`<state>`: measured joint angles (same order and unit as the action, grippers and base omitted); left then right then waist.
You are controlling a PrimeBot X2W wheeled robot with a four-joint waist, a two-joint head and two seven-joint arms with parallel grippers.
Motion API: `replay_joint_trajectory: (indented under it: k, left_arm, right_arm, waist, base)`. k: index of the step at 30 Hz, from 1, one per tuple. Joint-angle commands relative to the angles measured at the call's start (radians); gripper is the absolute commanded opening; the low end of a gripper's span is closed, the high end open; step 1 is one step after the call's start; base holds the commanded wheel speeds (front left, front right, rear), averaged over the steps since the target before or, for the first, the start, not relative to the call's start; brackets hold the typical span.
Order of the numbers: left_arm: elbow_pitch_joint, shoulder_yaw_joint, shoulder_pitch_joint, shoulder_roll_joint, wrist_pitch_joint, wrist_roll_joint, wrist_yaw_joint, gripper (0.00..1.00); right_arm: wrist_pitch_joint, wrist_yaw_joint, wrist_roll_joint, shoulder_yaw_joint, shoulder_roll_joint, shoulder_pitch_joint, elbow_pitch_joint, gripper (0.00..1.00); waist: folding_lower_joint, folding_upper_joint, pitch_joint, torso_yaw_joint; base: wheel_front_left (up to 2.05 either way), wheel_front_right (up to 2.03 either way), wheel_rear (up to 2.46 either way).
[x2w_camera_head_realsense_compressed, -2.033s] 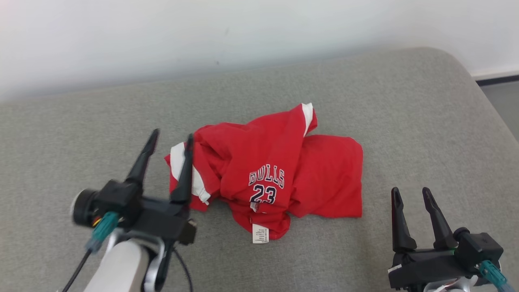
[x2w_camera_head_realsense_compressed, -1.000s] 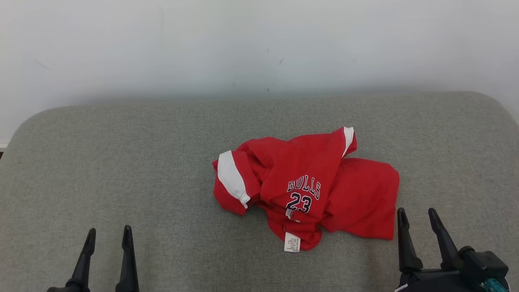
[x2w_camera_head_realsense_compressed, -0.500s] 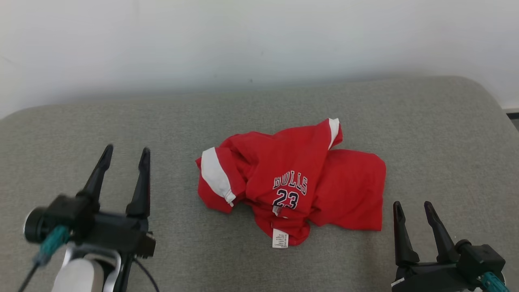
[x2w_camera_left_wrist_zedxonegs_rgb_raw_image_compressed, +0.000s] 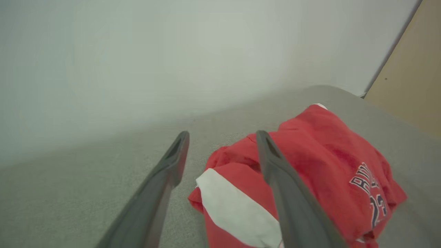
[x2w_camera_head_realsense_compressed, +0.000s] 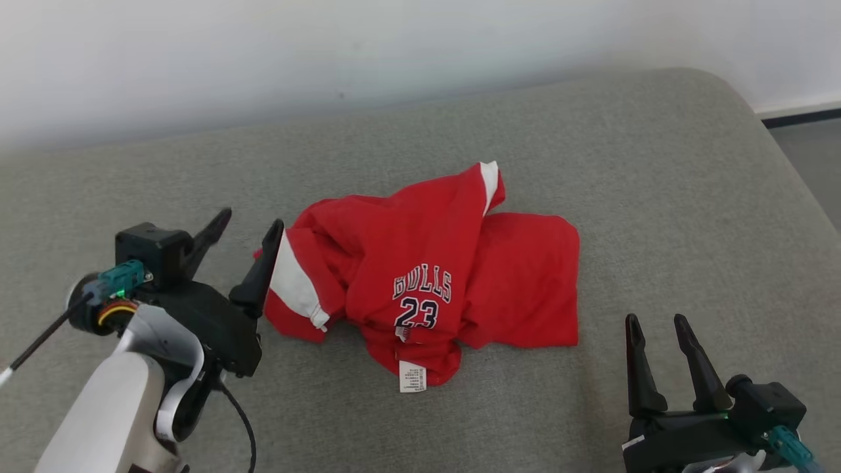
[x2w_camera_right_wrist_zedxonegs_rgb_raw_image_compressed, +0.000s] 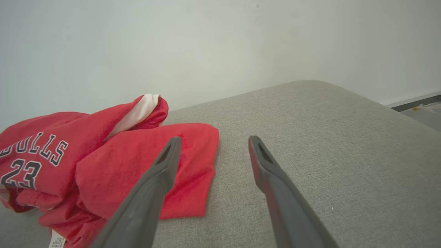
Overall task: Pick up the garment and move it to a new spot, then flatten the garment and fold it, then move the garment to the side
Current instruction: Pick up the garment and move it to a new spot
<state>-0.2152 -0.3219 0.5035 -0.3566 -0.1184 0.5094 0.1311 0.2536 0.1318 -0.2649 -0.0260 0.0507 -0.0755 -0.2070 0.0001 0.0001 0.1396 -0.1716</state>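
Jersey (x2w_camera_head_realsense_compressed: pixel 420 276) is a soft, light, floppy heap mid-cushion (x2w_camera_head_realsense_compressed: pixel 657 164), so I'd pinch its bunched white band (x2w_camera_head_realsense_compressed: pixel 292 279), right where the left pincer (x2w_camera_head_realsense_compressed: pixel 253 219) is spread wide; the right pincer (x2w_camera_head_realsense_compressed: pixel 656 318) is open and empty near the jersey's other end.

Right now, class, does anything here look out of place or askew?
The red jersey lies crumpled in a heap, not flat, with its white care tag poking out at the near edge. Nothing looks torn or spilled.

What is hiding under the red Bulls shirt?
The red shirt lies crumpled on the grey cushion, which shows all round it. A white label pokes out at its near edge. Whatever is beneath the bunched folds is covered, so I cannot tell.
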Motion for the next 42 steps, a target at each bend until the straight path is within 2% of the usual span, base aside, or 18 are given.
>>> replay_joint_trajectory:
  k: [1, 10, 19, 20, 21, 22, 26, 35, 42]
  left_arm:
    - [-0.016, -0.016, 0.008, -0.010, -0.031, 0.028, -0.001, 1.00]
    - [-0.078, -0.084, 0.033, -0.066, -0.189, 0.140, -0.001, 1.00]
    - [-0.143, -0.140, 0.037, -0.086, -0.327, 0.180, -0.001, 1.00]
    - [-0.146, -0.146, 0.041, -0.088, -0.334, 0.176, -0.001, 0.87]
    - [-0.155, -0.148, 0.043, -0.088, -0.342, 0.178, -0.001, 0.15]
    - [-0.165, -0.159, 0.042, -0.090, -0.354, 0.173, -0.002, 0.00]
    - [-0.196, -0.186, 0.055, -0.090, -0.363, 0.170, -0.001, 0.00]
    - [-0.136, -0.183, 0.123, -0.099, -0.198, 0.116, -0.002, 0.00]
    - [-0.041, -0.175, 0.224, -0.065, -0.102, 0.076, -0.005, 0.00]
  right_arm:
    - [0.005, -0.002, -0.013, -0.003, 0.000, -0.011, -0.005, 1.00]
    - [0.012, -0.002, -0.024, -0.014, 0.000, -0.026, -0.032, 1.00]
    - [0.013, -0.002, -0.040, -0.025, 0.000, -0.037, -0.024, 1.00]
    - [0.013, -0.002, -0.042, -0.025, 0.000, -0.038, -0.023, 1.00]
    - [0.013, -0.002, -0.042, -0.026, 0.000, -0.038, -0.022, 1.00]
    - [0.013, -0.002, -0.043, -0.026, 0.000, -0.038, -0.021, 1.00]
    - [0.011, -0.002, -0.046, -0.027, 0.000, -0.044, -0.020, 1.00]
    - [0.011, -0.002, -0.034, -0.009, 0.000, -0.029, -0.017, 1.00]
    - [0.011, -0.002, -0.029, 0.006, 0.000, -0.015, -0.017, 1.00]
  waist:
    - [-0.0001, -0.0001, 0.025, -0.032]
    - [-0.0001, -0.0001, 0.034, -0.067]
    - [-0.0001, -0.0001, 0.053, -0.093]
    - [-0.0001, -0.0001, 0.055, -0.095]
    - [-0.0001, -0.0001, 0.057, -0.097]
    - [-0.0001, -0.0001, 0.059, -0.098]
    - [-0.0001, -0.0001, 0.067, -0.097]
    - [-0.0001, -0.0001, 0.036, -0.060]
    - [-0.0001, -0.0001, 0.005, -0.025]
  base:
    - [0.00, 0.00, 0.00]
    - [0.00, 0.00, 0.00]
    - [0.00, 0.00, 0.00]
    - [0.00, 0.00, 0.00]
    - [0.00, 0.00, 0.00]
    - [0.00, 0.00, 0.00]
    - [0.00, 0.00, 0.00]
    - [0.00, 0.00, 0.00]
    - [0.00, 0.00, 0.00]
